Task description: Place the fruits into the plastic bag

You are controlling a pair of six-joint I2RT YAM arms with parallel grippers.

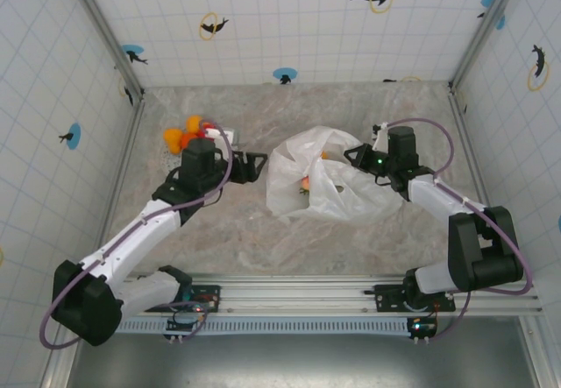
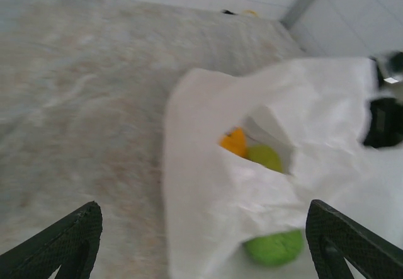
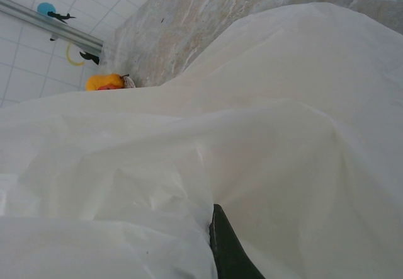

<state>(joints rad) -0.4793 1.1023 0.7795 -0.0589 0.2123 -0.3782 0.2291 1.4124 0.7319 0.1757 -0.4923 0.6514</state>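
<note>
1. Left gripper [image 2: 201, 219] hangs jaws apart, empty, facing the plastic bag [image 1: 329, 186] at the table's [image 1: 228, 230] middle.
2. Right gripper [image 1: 355, 155] looks clamped on its thin, limp, slippery rim.
3. Light, rigid fruits [image 2: 274, 249]: at least four inside the one bag. Others sit bunched in the far-left corner, uncountable.

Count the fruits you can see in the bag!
4: an orange one and a yellow-green one in the mouth of the bag, a green one lower under a fold, and a pinkish-red one. Others may be hidden.
</note>
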